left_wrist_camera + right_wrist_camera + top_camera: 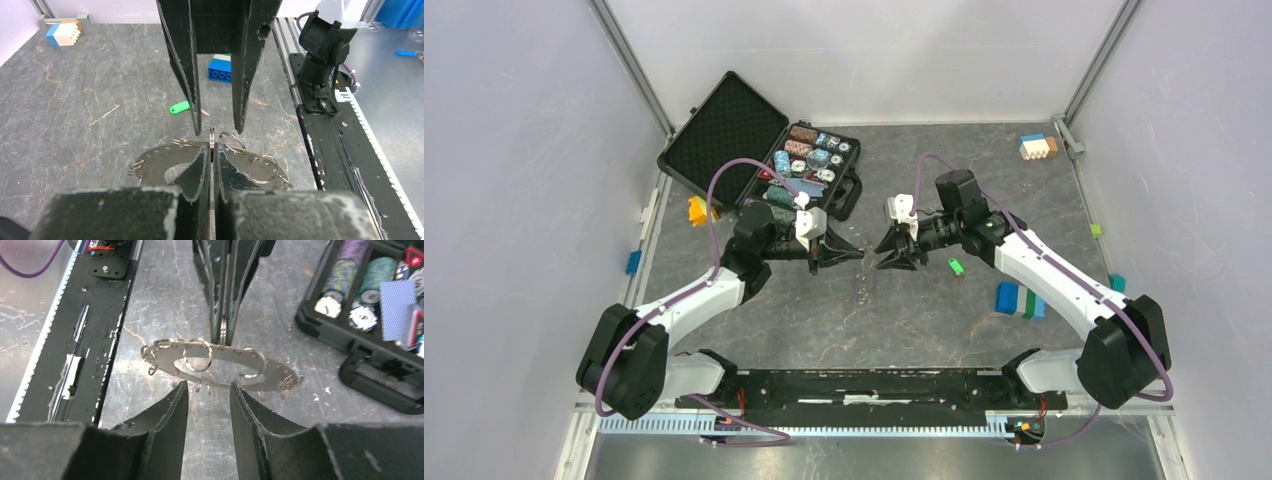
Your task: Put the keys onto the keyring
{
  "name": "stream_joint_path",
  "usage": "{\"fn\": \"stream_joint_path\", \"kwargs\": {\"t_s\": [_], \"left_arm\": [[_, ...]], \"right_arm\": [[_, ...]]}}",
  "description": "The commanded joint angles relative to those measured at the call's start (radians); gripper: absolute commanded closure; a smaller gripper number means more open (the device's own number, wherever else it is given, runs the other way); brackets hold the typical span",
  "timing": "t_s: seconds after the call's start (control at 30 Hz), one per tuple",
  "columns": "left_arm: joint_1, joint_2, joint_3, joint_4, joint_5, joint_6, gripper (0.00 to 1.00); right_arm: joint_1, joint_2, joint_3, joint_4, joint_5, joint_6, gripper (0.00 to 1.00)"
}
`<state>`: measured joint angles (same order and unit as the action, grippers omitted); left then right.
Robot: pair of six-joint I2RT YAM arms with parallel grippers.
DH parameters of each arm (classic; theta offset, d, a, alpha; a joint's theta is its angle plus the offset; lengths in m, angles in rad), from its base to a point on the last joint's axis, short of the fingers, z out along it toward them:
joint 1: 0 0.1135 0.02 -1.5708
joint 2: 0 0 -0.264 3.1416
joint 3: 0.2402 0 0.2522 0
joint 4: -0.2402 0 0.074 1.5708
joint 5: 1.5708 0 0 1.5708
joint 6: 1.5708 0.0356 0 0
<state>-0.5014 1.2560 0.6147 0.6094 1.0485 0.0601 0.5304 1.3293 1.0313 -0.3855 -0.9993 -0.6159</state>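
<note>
The keyring (220, 362) is a flat grey metal oval with holes and several small split rings along its edge. It hangs level above the table between the two grippers. My left gripper (212, 149) is shut on one upright split ring (212, 136) at the oval's (160, 162) rim. My right gripper (209, 386) faces it from the other side, open, tips just short of the oval and touching nothing. One small key with a green head (956, 266) lies on the table under the right arm, also in the left wrist view (180, 107). In the top view both grippers (856, 252) (886, 250) nearly meet.
An open black case of poker chips (809, 165) lies behind the left arm, close to the keyring's far side (360, 305). A blue and green block stack (1019, 298) sits by the right arm. Orange (697, 211) and blue-white-orange (1036, 146) blocks lie near the edges.
</note>
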Motion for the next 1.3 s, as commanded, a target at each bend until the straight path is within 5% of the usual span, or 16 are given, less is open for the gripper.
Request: {"fn": "stream_joint_path", "kwargs": {"t_s": [0.0,0.53,1.03,1.27], "left_arm": [[-0.004,-0.01,0.005,0.07,-0.006,0.036,0.98],[-0.025,0.013,-0.014,0.027,0.021,0.129,0.98],[-0.032,0.016,-0.007,0.029,-0.007,0.128,0.98],[-0.031,0.012,-0.008,0.03,-0.007,0.126,0.98]], "right_arm": [[0.005,-0.013,-0.032,0.013,-0.049,-0.005,0.58],[0.012,0.008,0.103,0.049,0.051,0.076,0.66],[0.069,0.034,0.068,0.032,0.089,0.033,0.7],[0.075,0.04,0.064,0.03,0.095,0.025,0.82]]}}
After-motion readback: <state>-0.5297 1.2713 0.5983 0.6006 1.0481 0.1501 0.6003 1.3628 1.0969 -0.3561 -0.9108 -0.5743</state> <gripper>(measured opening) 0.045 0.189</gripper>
